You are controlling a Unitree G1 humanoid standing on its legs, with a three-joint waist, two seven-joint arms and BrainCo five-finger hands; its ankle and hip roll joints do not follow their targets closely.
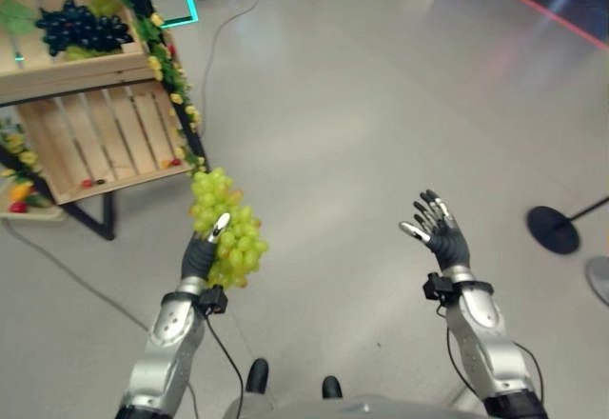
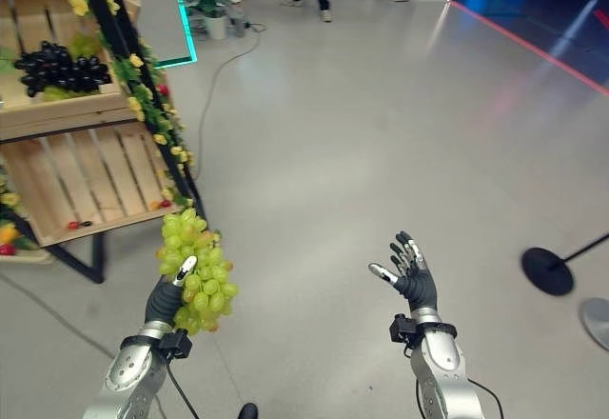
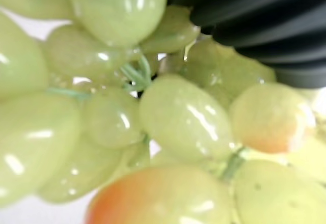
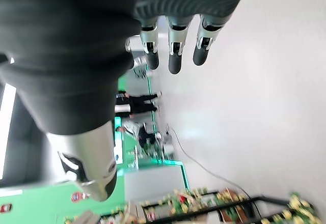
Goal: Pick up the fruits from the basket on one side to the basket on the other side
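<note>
Carry step, by my reading: the fruit is out of its crate and in transit. The left hand [image 1: 202, 255] has its fingers curled round a bunch of green grapes [image 1: 228, 229], held up in the air over the grey floor [image 1: 381, 124], well clear of the wooden crates [image 1: 105, 143] on the stand at the robot's left. The right hand [image 2: 411, 274] hangs empty, palm inward, fingers spread and relaxed.

Next move likely calls for turning toward the receiving basket, which I cannot spot, and lowering the bunch before letting go.

The grapes are glossy, oval, pale green, some blushed orange, on thin green stems. A dark grape bunch [image 1: 84, 29] sits in the upper crate. Slatted raw wood; floor smooth, faintly reflective.
</note>
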